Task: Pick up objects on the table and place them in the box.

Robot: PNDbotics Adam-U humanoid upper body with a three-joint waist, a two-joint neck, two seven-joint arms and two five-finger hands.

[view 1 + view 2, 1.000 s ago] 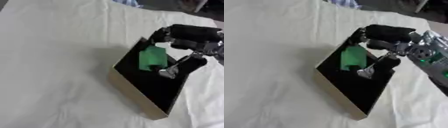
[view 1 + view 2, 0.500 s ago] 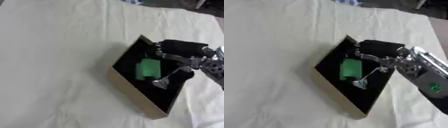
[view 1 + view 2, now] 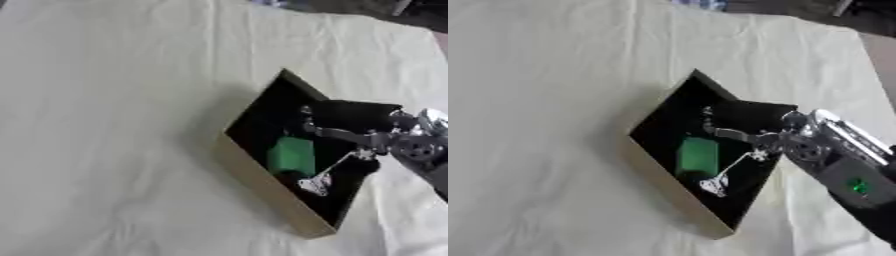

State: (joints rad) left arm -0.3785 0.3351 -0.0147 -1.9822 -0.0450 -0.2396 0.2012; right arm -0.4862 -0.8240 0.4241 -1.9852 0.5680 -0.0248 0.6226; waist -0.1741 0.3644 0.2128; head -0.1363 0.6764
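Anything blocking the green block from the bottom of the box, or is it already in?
Nothing visible blocks it. The cube-shaped green block already lies inside the black-lined cardboard box, below the robot's right hand, which reaches in over the far wall. No other object shows on the cream cloth.

No readable text, label, brand, number or sign anywhere. Green object inside box: plain face, no print made out. Box walls: bare tan, unmarked. Right hand over box: black shell, no lettering visible. Small green light on right forearm beside box: a glow only, no characters.
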